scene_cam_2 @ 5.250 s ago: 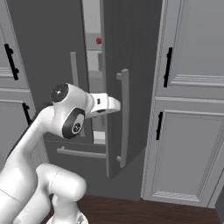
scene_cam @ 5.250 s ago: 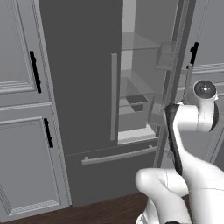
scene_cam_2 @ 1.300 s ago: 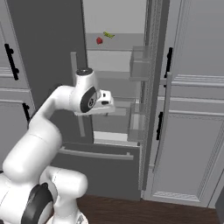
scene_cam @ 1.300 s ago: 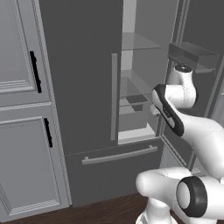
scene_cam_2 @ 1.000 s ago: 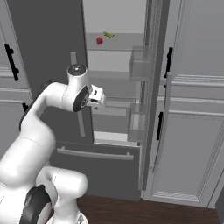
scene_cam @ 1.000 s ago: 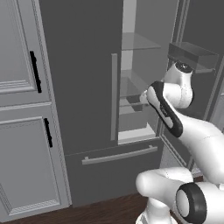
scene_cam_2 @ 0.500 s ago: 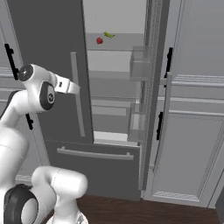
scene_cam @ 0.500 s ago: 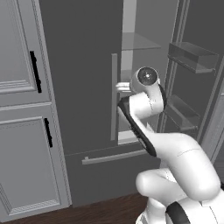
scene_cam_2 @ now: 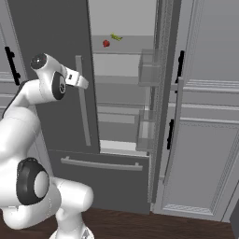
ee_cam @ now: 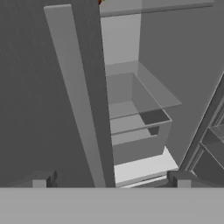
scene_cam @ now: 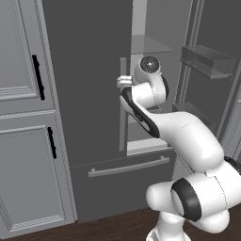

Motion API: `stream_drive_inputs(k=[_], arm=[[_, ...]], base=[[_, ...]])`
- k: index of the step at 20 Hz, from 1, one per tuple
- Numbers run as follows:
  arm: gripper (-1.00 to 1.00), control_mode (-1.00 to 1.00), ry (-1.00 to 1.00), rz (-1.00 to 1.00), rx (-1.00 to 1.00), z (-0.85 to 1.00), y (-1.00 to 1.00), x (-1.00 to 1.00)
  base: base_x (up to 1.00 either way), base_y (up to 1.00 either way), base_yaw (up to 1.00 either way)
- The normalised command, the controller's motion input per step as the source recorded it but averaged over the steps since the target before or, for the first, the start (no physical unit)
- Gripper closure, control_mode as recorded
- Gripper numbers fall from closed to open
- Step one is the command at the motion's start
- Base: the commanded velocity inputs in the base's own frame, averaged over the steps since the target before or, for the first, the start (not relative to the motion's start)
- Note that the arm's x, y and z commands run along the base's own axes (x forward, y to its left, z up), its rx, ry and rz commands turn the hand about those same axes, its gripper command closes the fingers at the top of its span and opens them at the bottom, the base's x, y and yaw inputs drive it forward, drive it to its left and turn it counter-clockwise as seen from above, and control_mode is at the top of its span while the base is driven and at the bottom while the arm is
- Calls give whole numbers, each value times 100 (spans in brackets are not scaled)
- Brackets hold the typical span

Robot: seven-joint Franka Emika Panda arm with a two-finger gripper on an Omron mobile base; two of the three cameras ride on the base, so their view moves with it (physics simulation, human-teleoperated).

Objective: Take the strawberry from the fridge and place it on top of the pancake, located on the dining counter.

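Glossy white, rounded arm links with dark grey joint bands and round dark end caps; small white gripper (scene_cam: 123, 82) with 2 short dark finger tips (ee_cam: 42, 180).

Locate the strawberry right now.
In the right base view, the tiny red strawberry sits on an upper glass shelf inside the open dark-grey fridge, just left of a small yellow-green item, above and right of the open claw.

no readable text, no labels, no brand marks, no numbers
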Motion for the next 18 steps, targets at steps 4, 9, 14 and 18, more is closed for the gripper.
stream_drive_inputs(k=[4, 9, 14, 18], arm=[[-100, -100, 0, 4, 3, 0, 27, 32], [-100, -100, 4, 0, 0, 0, 0, 40], [-100, -100, 0, 3, 0, 0, 1, 48], [-100, -100, 0, 7, -8, -3, 11, 38]], base=[[0, 0, 0], [0, 0, 0], [0, 0, 0], [0, 0, 0]])
